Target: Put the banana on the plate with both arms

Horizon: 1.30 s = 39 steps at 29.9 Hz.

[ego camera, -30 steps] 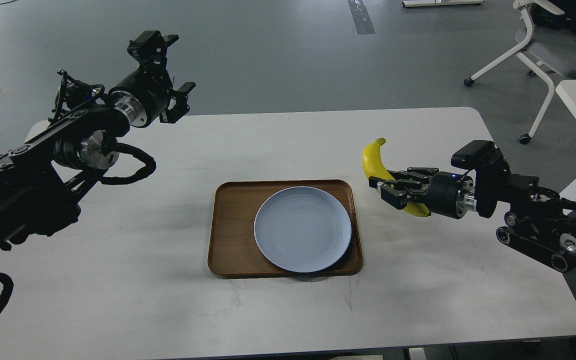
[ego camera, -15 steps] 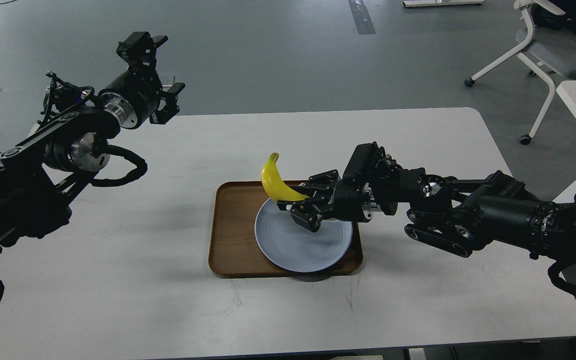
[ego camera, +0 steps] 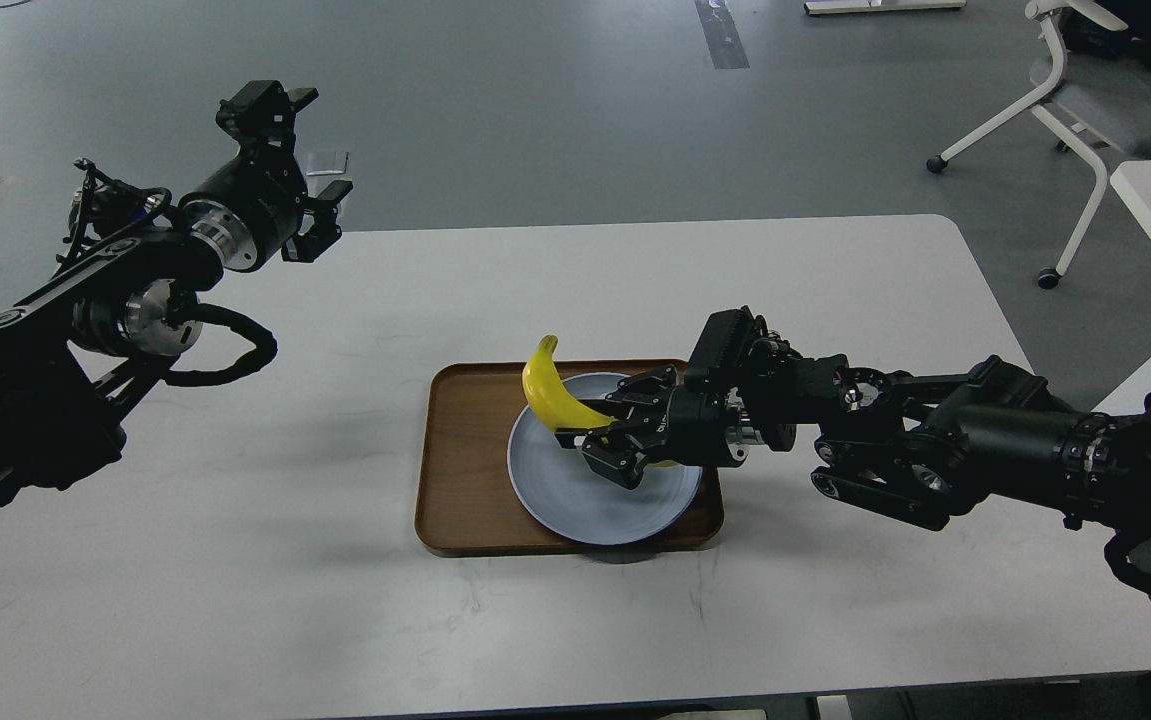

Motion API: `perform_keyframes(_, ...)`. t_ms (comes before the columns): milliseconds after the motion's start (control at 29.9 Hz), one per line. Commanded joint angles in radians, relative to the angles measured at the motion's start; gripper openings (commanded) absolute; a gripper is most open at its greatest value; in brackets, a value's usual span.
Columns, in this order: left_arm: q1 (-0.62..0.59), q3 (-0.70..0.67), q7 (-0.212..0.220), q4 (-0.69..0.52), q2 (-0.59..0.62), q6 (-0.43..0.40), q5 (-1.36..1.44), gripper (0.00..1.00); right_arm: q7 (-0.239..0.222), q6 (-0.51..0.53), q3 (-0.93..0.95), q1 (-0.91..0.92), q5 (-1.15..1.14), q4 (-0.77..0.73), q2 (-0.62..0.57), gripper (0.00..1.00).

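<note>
While the right gripper clamps the banana over the plate, the left gripper hangs apart.

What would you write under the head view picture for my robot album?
Right tool holds the banana over the plate while the left tool waits, open.

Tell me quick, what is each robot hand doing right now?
Left gripper: open, holding nothing, raised over the table's far left edge.
Right gripper: closed on the curved yellow banana, over the round pale blue plate.
</note>
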Motion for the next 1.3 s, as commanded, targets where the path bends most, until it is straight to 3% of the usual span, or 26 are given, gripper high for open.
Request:
perform_keyframes(0,-0.001,0.001,0.003,0.0,-0.002,0.0,0.0,0.98,0.0,-0.002,-0.021,-0.003,0.027,0.02,0.0,0.5)
perform_keyframes(33,-0.001,0.001,0.003,0.0,-0.002,0.0,0.0,0.98,0.0,-0.011,-0.033,-0.003,0.028,0.026,-0.006,0.66)
perform_keyframes(67,-0.001,0.001,0.005,0.0,-0.002,0.0,0.0,0.98,0.0,-0.012,-0.036,-0.005,0.03,0.034,-0.015,0.9)
perform_keyframes(134,-0.002,0.001,0.005,0.002,-0.003,0.0,0.0,0.98,0.0,-0.011,-0.041,-0.005,0.03,0.043,-0.034,1.0)
perform_keyframes(401,-0.002,0.008,0.003,0.006,-0.017,0.0,0.003,0.98,0.0,-0.012,-0.018,0.009,0.031,0.06,-0.09,1.0)
perform_keyframes(502,-0.005,0.013,0.0,0.006,-0.02,0.003,0.003,0.98,0.0,-0.003,0.078,0.023,0.079,0.054,-0.11,1.0)
perform_keyframes(669,-0.01,0.011,0.006,0.015,-0.034,0.009,0.002,0.98,0.0,0.02,0.229,0.029,0.407,0.062,-0.135,1.0)
perform_keyframes(903,-0.005,0.011,0.0,0.016,-0.097,0.003,0.002,0.98,0.0,0.187,0.474,0.018,1.029,0.063,-0.224,1.0)
perform_keyframes(970,-0.004,0.01,0.0,0.016,-0.106,0.001,0.002,0.98,-0.042,0.234,0.565,-0.014,1.181,0.056,-0.231,1.0)
perform_keyframes(1003,-0.002,0.008,0.0,0.014,-0.108,0.001,0.002,0.98,-0.088,0.253,0.629,-0.034,1.261,0.053,-0.232,1.0)
perform_keyframes(1170,0.011,-0.004,0.0,0.009,-0.123,-0.005,-0.005,0.98,-0.139,0.258,0.763,-0.118,1.349,0.05,-0.219,1.0)
perform_keyframes(1271,0.025,-0.007,-0.001,0.008,-0.131,-0.036,-0.012,0.98,-0.192,0.285,0.805,-0.169,1.395,0.05,-0.222,1.0)
